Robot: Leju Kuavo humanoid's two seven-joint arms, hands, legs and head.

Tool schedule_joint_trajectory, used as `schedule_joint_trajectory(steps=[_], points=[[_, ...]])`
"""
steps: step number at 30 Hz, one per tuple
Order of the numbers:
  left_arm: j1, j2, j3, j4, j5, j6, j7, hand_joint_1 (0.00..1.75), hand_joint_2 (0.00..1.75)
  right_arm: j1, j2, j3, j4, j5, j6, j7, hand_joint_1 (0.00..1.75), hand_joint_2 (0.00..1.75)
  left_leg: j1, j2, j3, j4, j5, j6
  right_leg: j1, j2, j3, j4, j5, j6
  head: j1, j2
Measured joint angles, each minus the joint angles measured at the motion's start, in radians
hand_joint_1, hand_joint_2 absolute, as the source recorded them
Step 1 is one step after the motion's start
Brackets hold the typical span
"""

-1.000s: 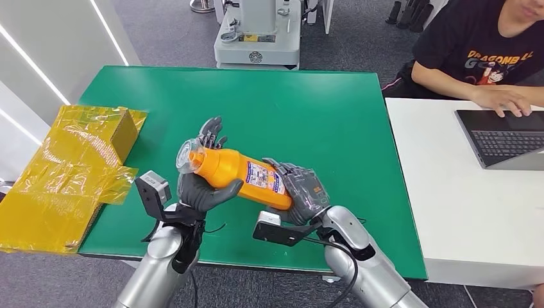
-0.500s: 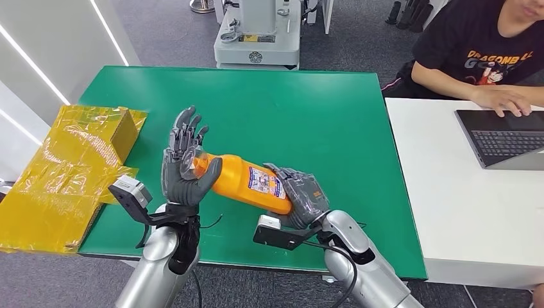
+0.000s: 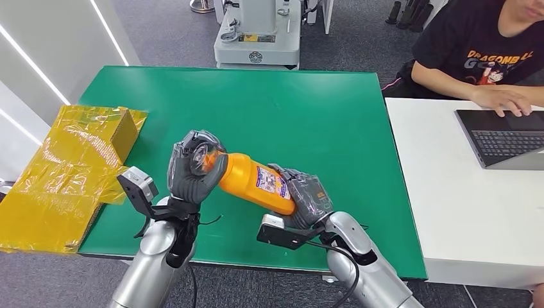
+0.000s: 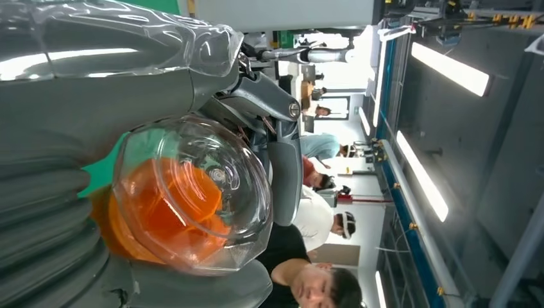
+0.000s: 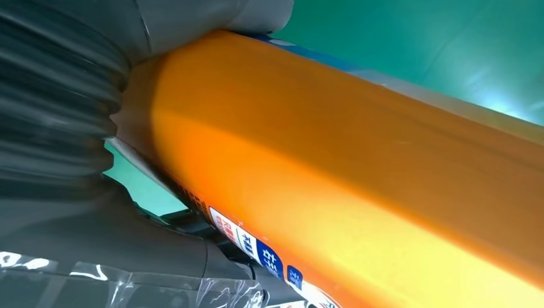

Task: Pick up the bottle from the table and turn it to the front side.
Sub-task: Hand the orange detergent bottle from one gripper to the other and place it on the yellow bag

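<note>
Orange bottle [image 3: 253,182] held tilted above the green worktop [image 3: 308,109]: left hand [image 3: 192,168] fingers wrapped round its clear cap end, right hand [image 3: 306,196] fingers closed on its base. Yellow wrapped box [image 3: 96,138] at worktop's left edge. Person with laptop [image 3: 503,138] at white desk [image 3: 449,192] on the right. Grey floor.

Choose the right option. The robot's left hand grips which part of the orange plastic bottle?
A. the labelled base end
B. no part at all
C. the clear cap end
C: the left hand wraps the orange plastic bottle at its clear cap; the right hand holds the base end.
</note>
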Motion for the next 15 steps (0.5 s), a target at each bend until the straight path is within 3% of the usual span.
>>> schedule_joint_trajectory(steps=[3, 4, 15], points=[[-0.004, 0.004, 0.0, 0.003, -0.01, -0.015, 0.008, 0.35, 1.75, 0.005, 0.0, -0.002, 0.0, 0.0, -0.012, 0.0, 1.75, 1.75, 0.0, 0.0, 0.0, 0.0, 0.0, 0.0, 0.0, 0.0, 0.0, 0.0, 0.0, 0.0, 0.0, 0.0], [-0.005, 0.005, -0.001, 0.004, -0.015, -0.021, 0.013, 0.0, 1.75, 0.006, 0.0, -0.004, 0.0, 0.0, -0.015, 0.0, 1.75, 1.75, 0.0, 0.0, 0.0, 0.0, 0.0, 0.0, 0.0, 0.0, 0.0, 0.0, 0.0, 0.0, 0.0, 0.0], [-0.009, 0.018, -0.007, 0.018, -0.061, -0.07, 0.049, 0.0, 1.75, 0.012, -0.002, -0.007, 0.0, -0.001, -0.035, -0.004, 1.75, 1.75, 0.0, 0.0, 0.0, 0.0, 0.0, 0.0, 0.0, 0.0, 0.0, 0.0, 0.0, 0.0, 0.0, 0.0]])
